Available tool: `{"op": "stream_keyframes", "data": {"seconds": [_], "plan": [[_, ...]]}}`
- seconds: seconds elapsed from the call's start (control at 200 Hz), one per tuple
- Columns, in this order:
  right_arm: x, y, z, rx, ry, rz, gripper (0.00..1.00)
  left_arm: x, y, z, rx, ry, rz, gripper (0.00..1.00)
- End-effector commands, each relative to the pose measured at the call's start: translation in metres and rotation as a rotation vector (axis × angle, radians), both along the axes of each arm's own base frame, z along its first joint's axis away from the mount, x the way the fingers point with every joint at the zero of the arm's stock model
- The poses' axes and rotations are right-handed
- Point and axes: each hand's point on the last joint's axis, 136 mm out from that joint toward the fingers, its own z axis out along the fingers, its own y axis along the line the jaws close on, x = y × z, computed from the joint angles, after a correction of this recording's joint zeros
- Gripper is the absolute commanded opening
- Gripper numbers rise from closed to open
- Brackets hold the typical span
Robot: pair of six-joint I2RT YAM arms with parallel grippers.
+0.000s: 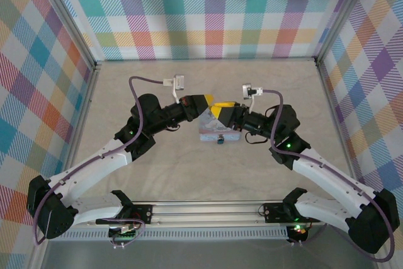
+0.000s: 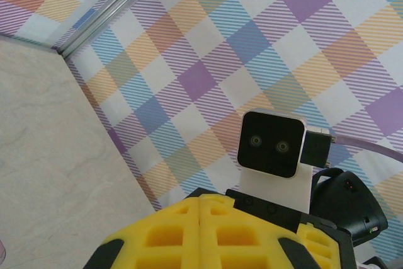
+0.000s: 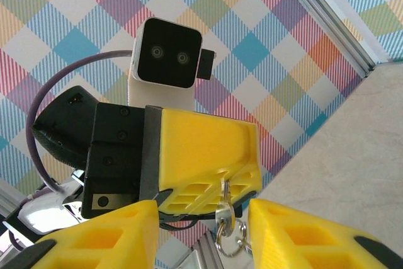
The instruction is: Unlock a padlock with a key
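From above, we see the left gripper (image 1: 211, 103) and the right gripper (image 1: 221, 113) meeting just over the pale blue tin (image 1: 211, 131). The padlock (image 1: 221, 140) sits at the tin's near edge. In the left wrist view, the left gripper's yellow fingers (image 2: 164, 237) are pressed together. In the right wrist view, the right gripper's fingers (image 3: 302, 231) stand apart, and the key (image 3: 224, 218) dangles between them, pinched by the left gripper.

Your two arms (image 1: 94, 163) are white shells over black joints — a purple cable (image 3: 60, 77) trails each. Gripper fingers (image 3: 208, 143) are yellow, waffle-cut; wrist cameras (image 2: 272, 145) white, black-faced; a green light (image 1: 288, 145) at each base.
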Motion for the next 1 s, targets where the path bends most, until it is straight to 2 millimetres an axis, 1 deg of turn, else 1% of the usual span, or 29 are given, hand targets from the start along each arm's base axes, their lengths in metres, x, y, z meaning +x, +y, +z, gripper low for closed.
{"op": "stream_keyframes", "data": {"seconds": [0.0, 0.1, 0.145, 0.19, 0.29, 0.34, 0.43, 0.495, 0.61, 0.66, 0.865, 0.995], "plan": [[-0.003, 0.002, 0.021, 0.033, -0.042, 0.015, 0.41, -0.010, 0.000, 0.015, -0.051, -0.039, -0.024, 0.00], [-0.001, 0.006, 0.020, 0.034, -0.032, 0.023, 0.41, -0.010, 0.000, 0.016, -0.056, -0.037, -0.024, 0.00], [0.000, 0.007, 0.019, 0.033, -0.032, 0.027, 0.39, -0.011, -0.001, 0.016, -0.057, -0.039, -0.026, 0.00], [0.001, 0.009, 0.019, 0.033, -0.029, 0.031, 0.35, -0.010, 0.000, 0.015, -0.055, -0.035, -0.024, 0.00], [0.001, 0.011, 0.016, 0.030, -0.020, 0.042, 0.32, -0.010, 0.000, 0.015, -0.051, -0.036, -0.019, 0.00], [0.000, 0.011, 0.014, 0.029, -0.017, 0.041, 0.32, -0.010, 0.001, 0.015, -0.050, -0.039, -0.013, 0.00], [-0.001, 0.009, 0.011, 0.030, -0.017, 0.033, 0.25, -0.009, 0.002, 0.016, -0.049, -0.042, -0.006, 0.00], [-0.002, 0.008, 0.009, 0.027, -0.016, 0.029, 0.25, -0.009, 0.003, 0.016, -0.046, -0.045, -0.004, 0.00], [-0.004, 0.004, 0.007, 0.021, -0.020, 0.015, 0.19, -0.008, 0.005, 0.016, -0.040, -0.048, 0.008, 0.00], [-0.004, 0.002, 0.006, 0.018, -0.020, 0.009, 0.19, -0.008, 0.006, 0.016, -0.038, -0.050, 0.015, 0.00], [-0.008, 0.000, 0.007, 0.016, -0.038, 0.010, 0.00, -0.008, 0.005, 0.017, -0.044, -0.048, 0.011, 0.00], [-0.009, 0.000, 0.010, 0.021, -0.049, 0.013, 0.00, -0.009, 0.006, 0.017, -0.048, -0.049, 0.013, 0.00]]}}
